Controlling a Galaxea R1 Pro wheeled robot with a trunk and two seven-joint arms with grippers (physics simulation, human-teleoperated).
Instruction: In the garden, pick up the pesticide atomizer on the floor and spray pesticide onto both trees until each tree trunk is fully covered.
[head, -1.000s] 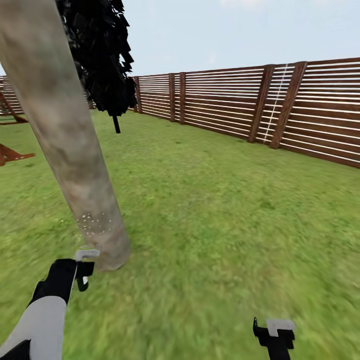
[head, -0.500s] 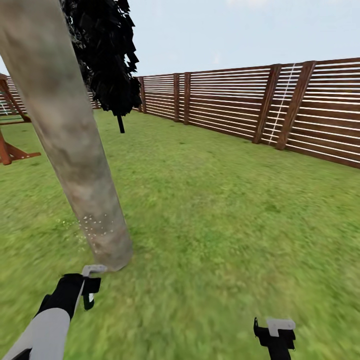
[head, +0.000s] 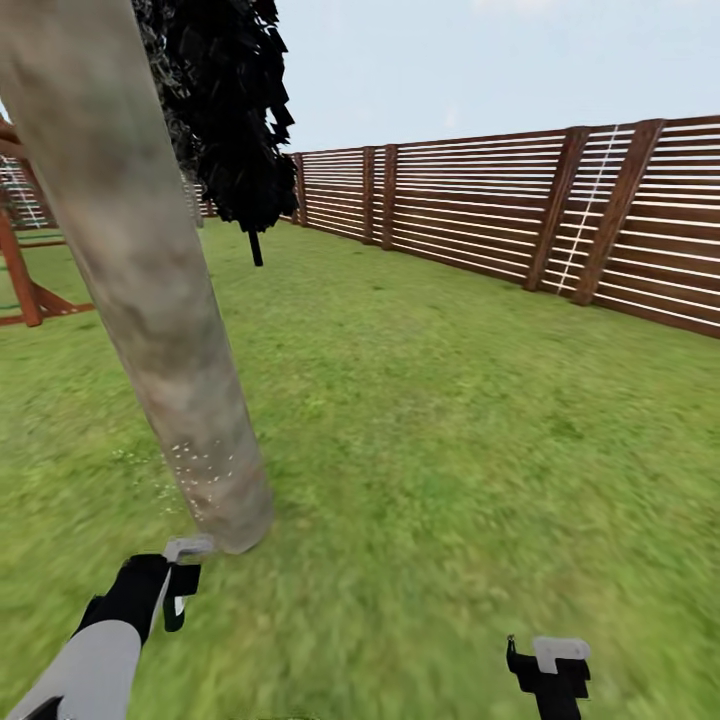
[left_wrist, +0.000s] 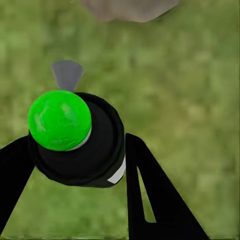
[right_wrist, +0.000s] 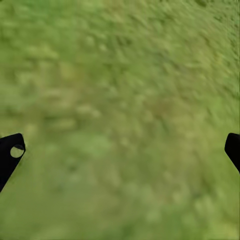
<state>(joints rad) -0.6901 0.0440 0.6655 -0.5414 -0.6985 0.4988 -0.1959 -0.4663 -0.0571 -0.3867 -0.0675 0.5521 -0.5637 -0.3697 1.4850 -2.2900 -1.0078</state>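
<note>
Room to move: I have open grass (head: 440, 420) ahead and to my right, running to the slatted fence (head: 520, 215). The tree trunk (head: 150, 290) stands close on my left, leaning across the head view, with a dark bush (head: 235, 110) behind it and a red-brown wooden frame (head: 25, 280) at the far left.
Left gripper (head: 178, 590): my fingers are closed around the sprayer (left_wrist: 80, 140), a black body with a green ball top and a grey nozzle, just short of the trunk's foot.
Right gripper (head: 548, 668): my fingers are spread wide over bare grass, holding nothing.
Spray: white specks (head: 205, 470) dot the lowest bark.
Change: the whole head view has shifted; trunk and fence now sit further right.
</note>
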